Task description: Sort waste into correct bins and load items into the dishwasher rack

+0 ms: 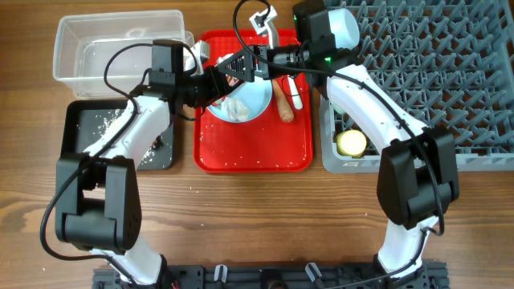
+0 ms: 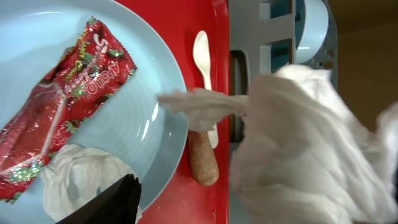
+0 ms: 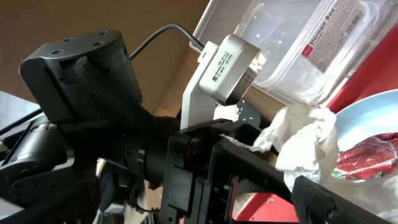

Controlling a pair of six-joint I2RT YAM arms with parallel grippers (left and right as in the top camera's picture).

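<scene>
Scanning from the red serving tray [image 1: 253, 156] as reference: clear tub [image 1: 120, 40] sits left of it toward the far edge. Black tray [image 1: 84, 116] lies just left, flecked with white crumbs [image 1: 106, 122]. On the tray's left half, light-blue plate [image 2: 143, 81] carries red snack wrapper [image 2: 62, 112] and a second tissue wad [image 2: 81, 174]. Left gripper [image 1: 225, 80] over the plate, part open at crumpled white tissue [image 2: 298, 149], which blocks its camera's view past the tray's right edge. Right gripper [image 1: 261, 58] close opposite, jaws wide, empty. Carrot-like stick [image 1: 283, 103] and white spoon [image 1: 295, 95] on the tray's right half. Grey rack [image 1: 434, 80] right of the tray, yellow cup [image 1: 351, 143] inside.
</scene>
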